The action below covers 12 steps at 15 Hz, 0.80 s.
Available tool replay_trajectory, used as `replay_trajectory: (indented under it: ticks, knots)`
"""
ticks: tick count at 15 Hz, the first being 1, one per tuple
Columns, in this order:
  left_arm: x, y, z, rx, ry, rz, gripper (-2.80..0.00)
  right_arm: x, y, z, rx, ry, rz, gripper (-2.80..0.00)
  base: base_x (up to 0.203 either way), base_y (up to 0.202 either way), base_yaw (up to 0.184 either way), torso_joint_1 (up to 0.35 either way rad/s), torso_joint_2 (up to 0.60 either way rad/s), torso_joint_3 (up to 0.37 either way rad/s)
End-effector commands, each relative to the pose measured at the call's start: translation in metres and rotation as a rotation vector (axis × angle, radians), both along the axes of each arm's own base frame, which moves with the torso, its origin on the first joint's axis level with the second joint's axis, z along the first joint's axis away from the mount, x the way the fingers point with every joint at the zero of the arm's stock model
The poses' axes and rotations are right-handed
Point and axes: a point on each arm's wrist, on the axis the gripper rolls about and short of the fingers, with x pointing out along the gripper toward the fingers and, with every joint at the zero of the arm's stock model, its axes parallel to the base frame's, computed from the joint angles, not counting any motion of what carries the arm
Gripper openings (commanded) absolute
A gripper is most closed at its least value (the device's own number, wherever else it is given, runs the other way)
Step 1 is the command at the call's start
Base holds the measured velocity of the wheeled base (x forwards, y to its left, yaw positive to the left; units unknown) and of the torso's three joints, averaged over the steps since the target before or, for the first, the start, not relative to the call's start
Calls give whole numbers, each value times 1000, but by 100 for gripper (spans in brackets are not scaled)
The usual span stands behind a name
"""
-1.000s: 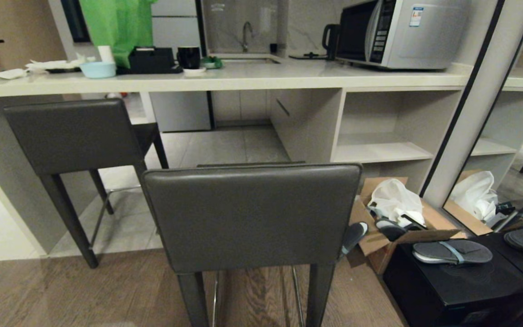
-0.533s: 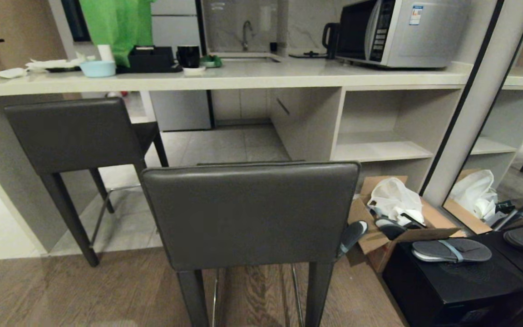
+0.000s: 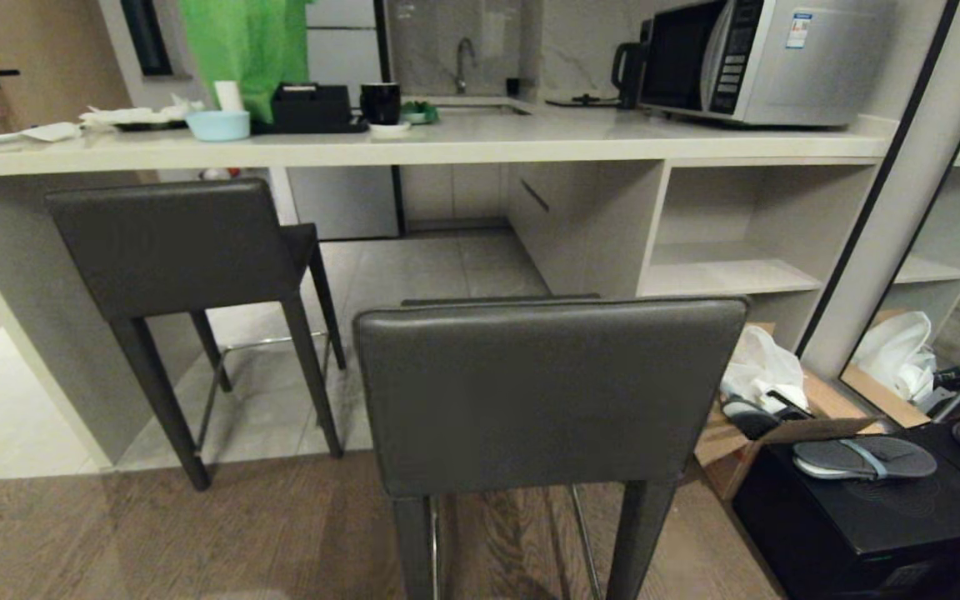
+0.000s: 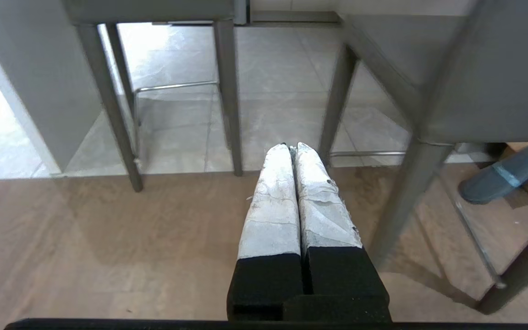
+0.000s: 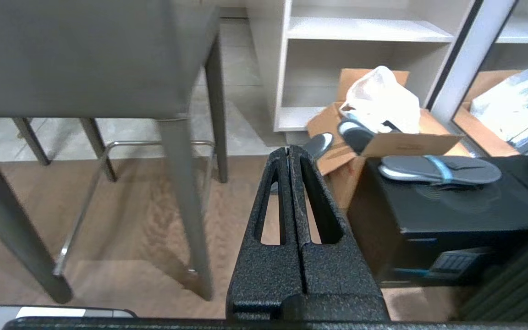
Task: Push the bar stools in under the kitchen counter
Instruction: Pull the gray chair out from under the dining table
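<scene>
Two dark grey bar stools stand before the kitchen counter [image 3: 463,150]. The near stool [image 3: 547,392] stands out on the wood floor, its backrest facing me. The far stool [image 3: 172,246] on the left has its seat partly under the worktop, its far legs [image 4: 108,101] on the tile. Neither arm shows in the head view. My left gripper [image 4: 291,146] hangs low, shut and empty, between the two stools' legs. Right of the near stool's leg [image 5: 184,201], my right gripper [image 5: 288,149] is shut and empty above the floor.
A cardboard box [image 3: 738,442] with a white bag and slippers sits right of the near stool, beside a black box [image 3: 872,508] bearing a slipper. White open shelves [image 3: 738,250] and a mirrored column [image 3: 888,192] stand at right. A microwave [image 3: 763,58] and dishes sit on the worktop.
The whole head view has shifted: both stools and the counter now sit farther right in the picture, so the camera moved. The stools themselves have not moved.
</scene>
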Motion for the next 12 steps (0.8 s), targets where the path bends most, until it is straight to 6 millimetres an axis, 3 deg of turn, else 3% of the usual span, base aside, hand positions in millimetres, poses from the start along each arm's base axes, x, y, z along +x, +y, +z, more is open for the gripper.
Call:
replay_trajectory:
  ticks: [1,12]
  knots:
    - [0,0,0,-1,0,0,-280,0,0,0,1,1,-1,-280,0,196,-3,7,-1,-1]
    - [0,0,0,-1,1,0,-280,0,0,0,1,2,-3,-280,0,195,-3,2,2,2]
